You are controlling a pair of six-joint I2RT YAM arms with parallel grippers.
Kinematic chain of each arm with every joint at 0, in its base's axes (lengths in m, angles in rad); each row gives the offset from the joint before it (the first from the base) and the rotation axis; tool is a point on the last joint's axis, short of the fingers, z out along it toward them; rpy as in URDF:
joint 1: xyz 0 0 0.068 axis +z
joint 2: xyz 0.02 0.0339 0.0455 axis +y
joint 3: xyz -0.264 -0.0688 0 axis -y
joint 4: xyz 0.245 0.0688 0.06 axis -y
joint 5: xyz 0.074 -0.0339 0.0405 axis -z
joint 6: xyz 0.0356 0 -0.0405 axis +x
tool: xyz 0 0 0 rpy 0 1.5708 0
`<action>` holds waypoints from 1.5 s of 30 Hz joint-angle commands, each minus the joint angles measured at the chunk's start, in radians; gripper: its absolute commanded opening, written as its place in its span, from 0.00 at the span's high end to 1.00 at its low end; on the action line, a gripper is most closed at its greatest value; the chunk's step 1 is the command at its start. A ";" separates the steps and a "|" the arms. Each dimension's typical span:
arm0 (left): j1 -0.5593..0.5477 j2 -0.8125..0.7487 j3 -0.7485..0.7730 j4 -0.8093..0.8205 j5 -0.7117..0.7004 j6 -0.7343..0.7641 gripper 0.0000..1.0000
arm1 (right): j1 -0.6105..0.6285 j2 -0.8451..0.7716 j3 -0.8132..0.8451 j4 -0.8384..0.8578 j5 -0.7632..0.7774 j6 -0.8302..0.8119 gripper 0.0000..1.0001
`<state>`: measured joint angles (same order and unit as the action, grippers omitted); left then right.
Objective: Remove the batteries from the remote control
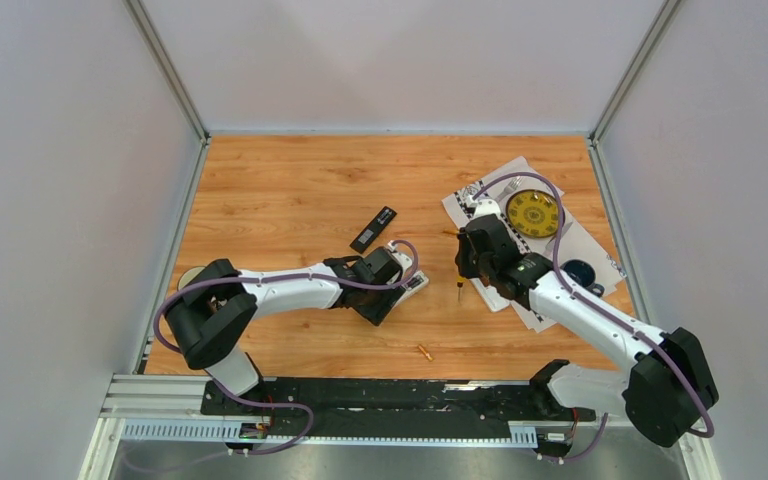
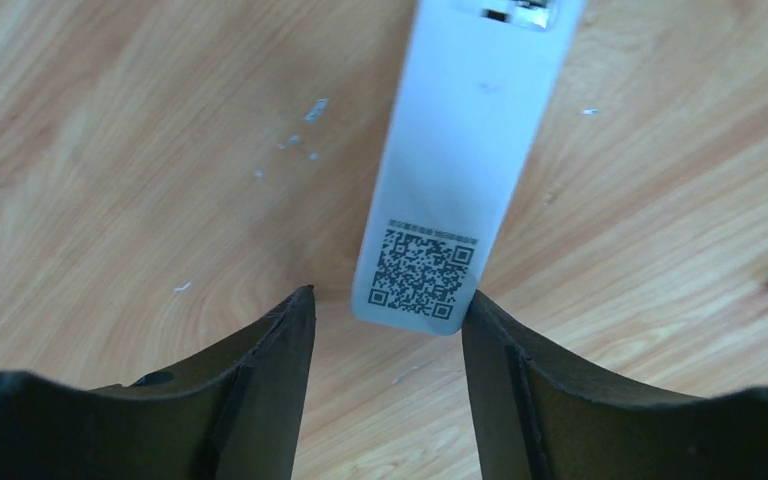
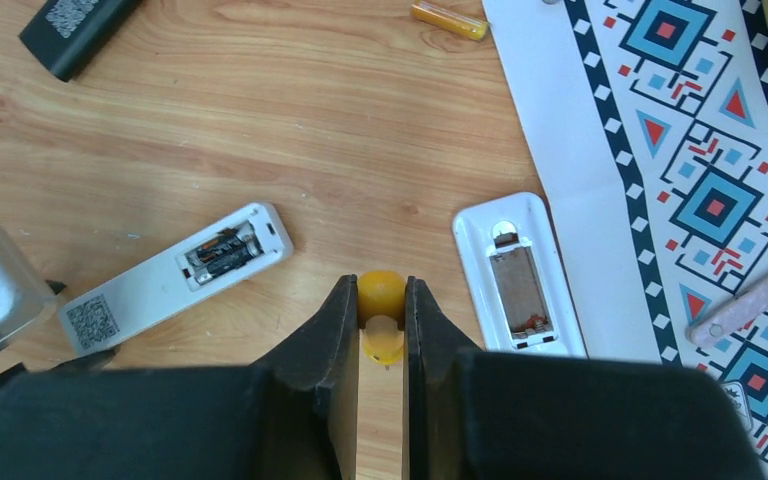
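Observation:
A white remote [image 3: 160, 282] lies back-up on the wood with its compartment open and dark grey batteries [image 3: 222, 250] inside. My left gripper [image 2: 388, 300] is open, its fingers on either side of the remote's QR-code end [image 2: 420, 268]; it also shows in the top view [image 1: 392, 290]. My right gripper [image 3: 381, 310] is shut on a yellow-handled screwdriver [image 3: 381, 295], held upright beside the remote [image 1: 412, 283]. Loose orange-gold batteries lie on the wood: one [image 1: 425, 351] near the front, one [image 3: 447, 20] by the mat. A second white remote [image 3: 518, 275] lies with its compartment empty.
A black remote [image 1: 373, 228] lies behind the left gripper. A patterned paper mat [image 1: 590, 245] at the right carries a yellow disc [image 1: 532, 213] and a dark blue object [image 1: 577, 272]. Grey walls enclose the table on three sides.

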<state>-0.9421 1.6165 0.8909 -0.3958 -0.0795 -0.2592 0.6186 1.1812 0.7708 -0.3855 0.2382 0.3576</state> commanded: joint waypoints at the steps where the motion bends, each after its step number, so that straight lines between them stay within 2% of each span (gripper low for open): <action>1: 0.002 0.006 -0.015 -0.046 -0.123 -0.012 0.37 | 0.000 -0.035 0.015 0.059 -0.053 -0.029 1.00; 6: 0.008 0.040 -0.006 -0.051 -0.187 -0.048 0.37 | 0.001 -0.046 0.019 0.062 -0.062 -0.035 1.00; 10: 0.032 0.051 0.002 -0.025 -0.186 -0.075 0.39 | 0.001 -0.042 0.021 0.066 -0.079 -0.040 1.00; 17: 0.100 0.106 0.054 -0.011 -0.171 -0.066 0.42 | 0.001 -0.041 0.027 0.063 -0.088 -0.040 1.00; 30: 0.111 0.203 0.215 -0.025 -0.085 -0.026 0.55 | 0.001 -0.020 0.036 0.074 -0.131 -0.019 1.00; 36: 0.111 0.155 0.149 0.018 -0.013 -0.052 0.64 | 0.000 -0.017 0.025 0.094 -0.158 -0.009 1.00; 45: 0.111 0.051 -0.082 0.254 0.208 -0.170 0.70 | 0.000 0.057 0.007 0.203 -0.306 0.069 1.00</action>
<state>-0.8295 1.6741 0.9047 -0.2138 -0.0326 -0.3492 0.6186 1.1934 0.7712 -0.2890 0.0246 0.3691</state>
